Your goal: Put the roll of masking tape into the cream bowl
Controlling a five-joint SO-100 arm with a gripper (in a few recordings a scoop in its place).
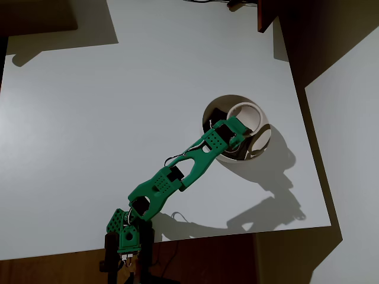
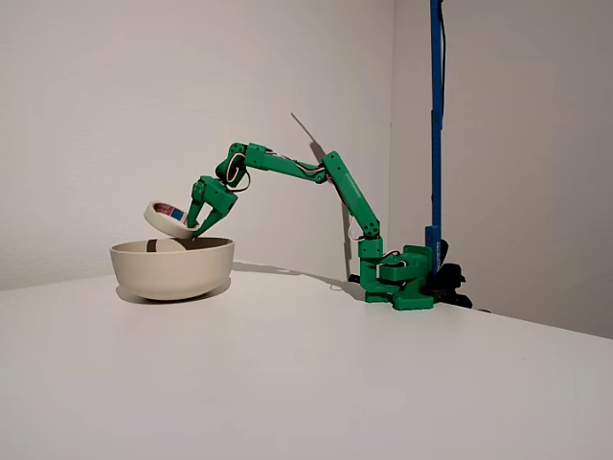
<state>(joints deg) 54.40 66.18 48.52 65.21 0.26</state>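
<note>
The green pincer (image 2: 196, 222) pinches the tilted tape roll (image 2: 168, 218) just above the bowl (image 2: 172, 268), near the bench's right edge in the overhead view.

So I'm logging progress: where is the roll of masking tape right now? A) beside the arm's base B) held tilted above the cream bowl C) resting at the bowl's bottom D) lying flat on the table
B: the gripper holds the roll of masking tape tilted just above the rim of the cream bowl.
</note>
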